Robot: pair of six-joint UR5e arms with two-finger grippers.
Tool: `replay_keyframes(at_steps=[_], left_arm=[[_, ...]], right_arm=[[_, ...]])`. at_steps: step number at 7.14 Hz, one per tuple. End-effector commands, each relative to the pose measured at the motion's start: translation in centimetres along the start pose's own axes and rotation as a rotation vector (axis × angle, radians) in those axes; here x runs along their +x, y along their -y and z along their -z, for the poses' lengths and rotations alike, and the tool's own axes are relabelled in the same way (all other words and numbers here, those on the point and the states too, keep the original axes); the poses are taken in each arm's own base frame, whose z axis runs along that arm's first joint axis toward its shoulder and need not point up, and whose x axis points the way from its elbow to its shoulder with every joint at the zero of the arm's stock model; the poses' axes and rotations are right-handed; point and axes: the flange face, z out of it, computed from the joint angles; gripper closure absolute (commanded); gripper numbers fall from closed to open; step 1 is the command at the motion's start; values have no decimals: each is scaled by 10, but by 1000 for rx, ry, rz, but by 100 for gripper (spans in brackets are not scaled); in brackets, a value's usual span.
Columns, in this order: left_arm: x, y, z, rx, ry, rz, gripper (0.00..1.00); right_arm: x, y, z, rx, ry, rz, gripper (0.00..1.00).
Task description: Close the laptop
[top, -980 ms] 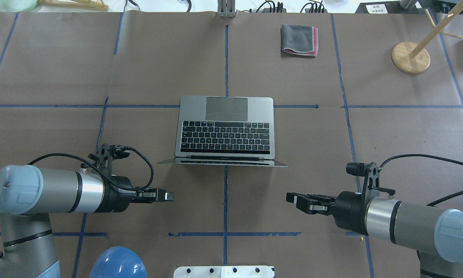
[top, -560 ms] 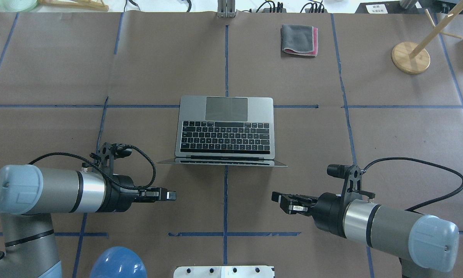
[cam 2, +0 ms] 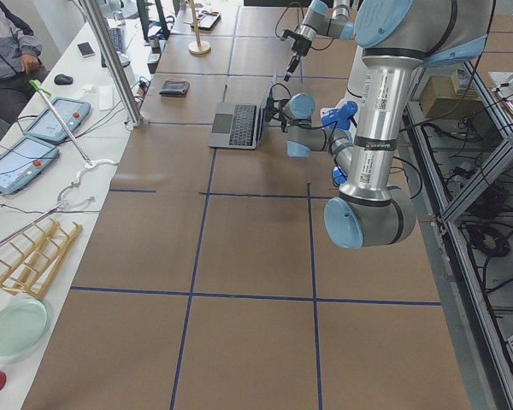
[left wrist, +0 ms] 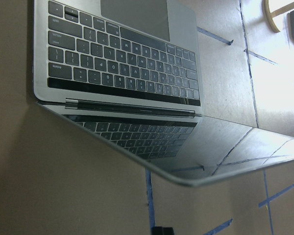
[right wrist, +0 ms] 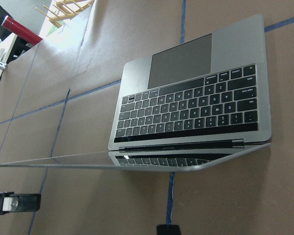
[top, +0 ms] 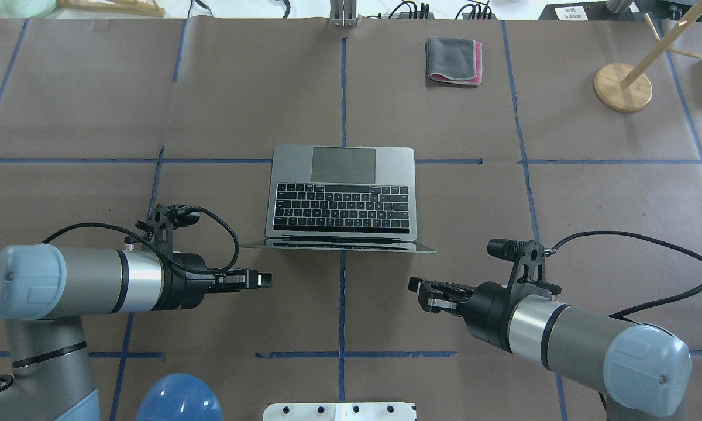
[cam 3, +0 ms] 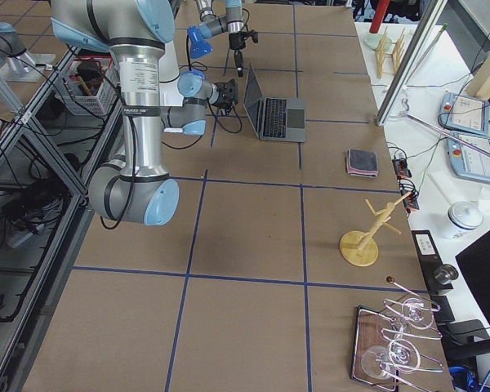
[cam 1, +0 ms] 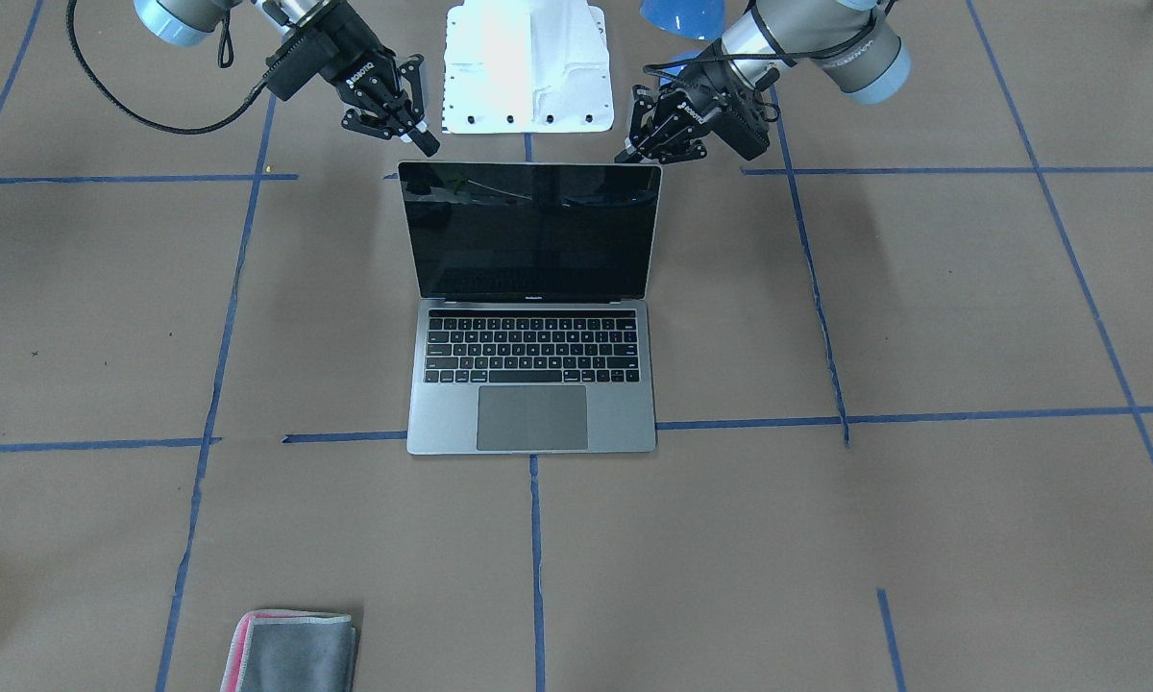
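The laptop [top: 342,193] lies open in the table's middle, its keyboard facing away from me and its black screen [cam 1: 532,231] standing up, leaning back toward me. It also shows in the left wrist view [left wrist: 122,54] and the right wrist view [right wrist: 186,107]. My left gripper [top: 266,279] is shut and empty, low behind the lid's left corner; it also shows in the front view [cam 1: 626,154]. My right gripper [top: 414,286] is shut and empty behind the lid's right corner, and also shows in the front view [cam 1: 429,146]. Neither touches the lid.
A folded grey-and-pink cloth [top: 453,60] lies at the far side. A wooden stand [top: 622,86] is at the far right. A blue dome [top: 178,397] and a white base plate [top: 339,411] sit at the near edge between the arms.
My right arm has swung left and a little forward toward the lid's back. My left gripper has crept right and forward. The laptop has not moved.
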Motion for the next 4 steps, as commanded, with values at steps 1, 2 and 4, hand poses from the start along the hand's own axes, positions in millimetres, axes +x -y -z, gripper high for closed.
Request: replay_keyframes(at_steps=[1, 2, 4], left_arm=[[-4, 19, 7, 40, 10, 1, 100], [-3, 32, 9, 63, 13, -1, 100], [13, 49, 5, 84, 31, 1, 100]], right_arm=[[-4, 6, -2, 22, -1, -2, 98], [-9, 14, -4, 36, -4, -1, 98], [-21, 27, -11, 58, -23, -2, 98]])
